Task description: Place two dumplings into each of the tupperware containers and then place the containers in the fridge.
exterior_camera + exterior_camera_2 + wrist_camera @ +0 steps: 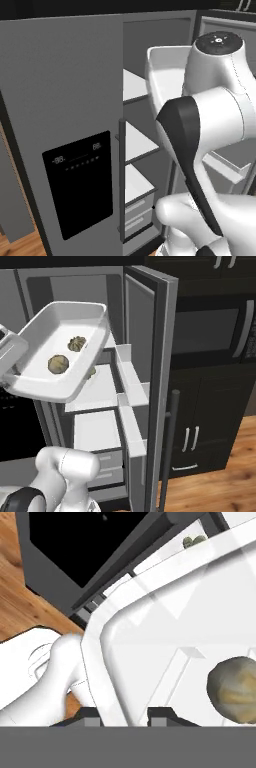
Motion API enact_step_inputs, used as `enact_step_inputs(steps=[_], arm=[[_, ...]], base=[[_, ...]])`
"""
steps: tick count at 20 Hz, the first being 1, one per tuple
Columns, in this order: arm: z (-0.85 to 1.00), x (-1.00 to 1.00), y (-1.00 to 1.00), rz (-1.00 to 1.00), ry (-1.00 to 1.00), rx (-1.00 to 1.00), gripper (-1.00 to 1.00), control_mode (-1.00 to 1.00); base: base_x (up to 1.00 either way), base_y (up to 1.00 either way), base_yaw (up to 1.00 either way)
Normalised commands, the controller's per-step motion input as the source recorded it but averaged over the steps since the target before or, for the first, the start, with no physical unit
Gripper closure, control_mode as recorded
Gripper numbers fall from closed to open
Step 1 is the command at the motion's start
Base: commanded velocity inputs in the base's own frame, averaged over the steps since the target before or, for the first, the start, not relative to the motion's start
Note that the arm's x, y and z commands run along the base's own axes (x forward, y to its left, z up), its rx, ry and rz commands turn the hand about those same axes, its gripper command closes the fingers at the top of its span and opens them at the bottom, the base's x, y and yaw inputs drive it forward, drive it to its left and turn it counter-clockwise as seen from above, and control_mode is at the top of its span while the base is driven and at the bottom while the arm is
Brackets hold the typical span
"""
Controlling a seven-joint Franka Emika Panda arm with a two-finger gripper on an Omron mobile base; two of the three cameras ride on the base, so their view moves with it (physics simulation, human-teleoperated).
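Note:
My gripper [125, 717] is shut on the rim of a white tupperware container [60, 351], holding it tilted in the air in front of the open fridge [95, 401]. Two olive-beige dumplings [76, 343] [58, 364] lie inside it; one of them [235, 687] shows close up in the hand view. The container's far wall [165, 70] shows behind my arm in the left base view. Another dumpling [90, 374] peeks out behind the held container on a fridge shelf, also visible as a small dumpling [194, 541] in the hand view. What it rests in is hidden.
The fridge's left door [65, 100] with the black dispenser panel [80, 182] is closed. Its right door [152, 381] stands open with white door bins [131, 371]. White shelves [137, 142] lie inside. A black cabinet with a microwave [210, 331] stands to the right.

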Motion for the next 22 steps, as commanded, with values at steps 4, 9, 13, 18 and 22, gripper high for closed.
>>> enact_step_inputs(steps=[4, 9, 13, 18, 22], arm=[[0.39, 0.69, -0.21, 0.11, 0.15, 0.07, 1.0, -1.0], [0.28, 0.81, -0.33, 0.24, 0.01, 0.15, 1.0, -1.0], [0.1, 0.78, -0.24, 0.32, 0.0, 0.15, 1.0, -1.0], [0.0, 0.81, 0.02, 0.22, 0.0, 0.05, 1.0, -1.0], [-0.02, 0.7, 0.06, 0.06, -0.01, 0.0, 1.0, -1.0]], base=[[0.0, 0.0, 0.0], [0.0, 0.0, 0.0], [0.0, 0.0, 0.0], [0.0, 0.0, 0.0], [0.0, 0.0, 0.0]])
